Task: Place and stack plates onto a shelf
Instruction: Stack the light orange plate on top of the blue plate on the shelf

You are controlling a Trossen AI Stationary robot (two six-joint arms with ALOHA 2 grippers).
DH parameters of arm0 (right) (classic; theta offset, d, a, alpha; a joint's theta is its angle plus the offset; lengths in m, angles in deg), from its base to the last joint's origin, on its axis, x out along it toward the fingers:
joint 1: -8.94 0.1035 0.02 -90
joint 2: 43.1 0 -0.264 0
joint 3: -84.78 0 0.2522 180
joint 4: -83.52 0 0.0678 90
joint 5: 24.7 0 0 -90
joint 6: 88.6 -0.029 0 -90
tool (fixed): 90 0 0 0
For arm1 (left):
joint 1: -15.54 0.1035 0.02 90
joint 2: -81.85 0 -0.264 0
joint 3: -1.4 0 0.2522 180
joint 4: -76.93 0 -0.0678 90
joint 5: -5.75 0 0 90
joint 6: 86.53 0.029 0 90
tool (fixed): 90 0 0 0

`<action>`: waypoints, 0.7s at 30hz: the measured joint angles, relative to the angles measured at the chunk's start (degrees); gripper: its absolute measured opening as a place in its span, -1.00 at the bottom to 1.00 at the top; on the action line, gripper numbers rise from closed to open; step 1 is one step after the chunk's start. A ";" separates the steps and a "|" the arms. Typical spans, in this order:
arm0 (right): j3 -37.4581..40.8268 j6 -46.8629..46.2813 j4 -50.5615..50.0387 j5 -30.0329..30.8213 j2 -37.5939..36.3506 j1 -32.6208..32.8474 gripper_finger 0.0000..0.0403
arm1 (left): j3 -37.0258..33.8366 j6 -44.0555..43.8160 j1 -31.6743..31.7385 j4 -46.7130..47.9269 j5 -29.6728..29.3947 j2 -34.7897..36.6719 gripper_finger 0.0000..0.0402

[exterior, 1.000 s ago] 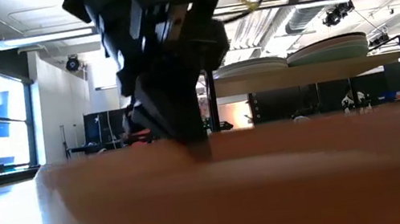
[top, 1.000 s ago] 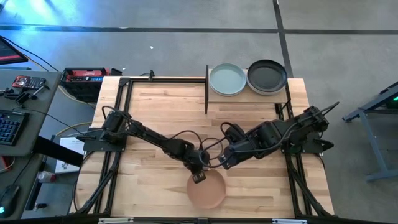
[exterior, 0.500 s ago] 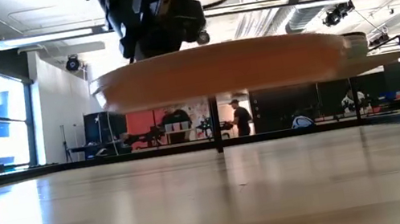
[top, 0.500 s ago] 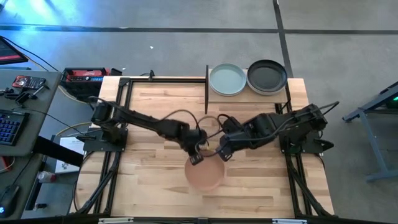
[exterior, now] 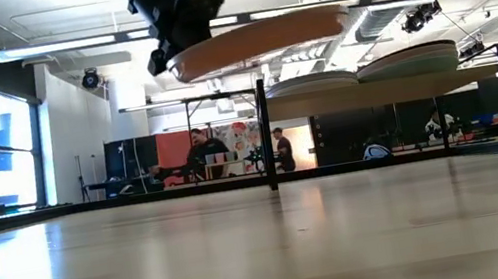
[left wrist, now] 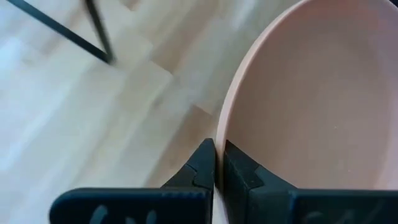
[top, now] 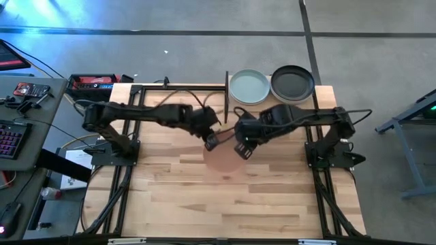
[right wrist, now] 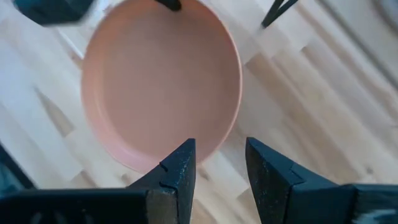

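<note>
Lifted off the table (top: 272, 197) since a second ago, the pink plate (top: 221, 158) now rides in the air near the shelf (top: 272, 105), where a pale green plate (top: 248, 87) and a black plate (top: 293, 82) already sit side by side. Left gripper (top: 210, 141) is clamped on the pink plate's rim; right gripper (top: 240, 150) hovers beside it, fingers apart, holding nothing. I judge the plate stiff, fairly light, smooth and breakable, best pinched at the raised rim. No readable writing or brand shows.
</note>
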 joint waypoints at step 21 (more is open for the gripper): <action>0.00 15.65 0.78 -0.13 0.00 -16.02 -0.42 | 0.02 5.38 9.10 -4.55 -4.49 8.46 -0.99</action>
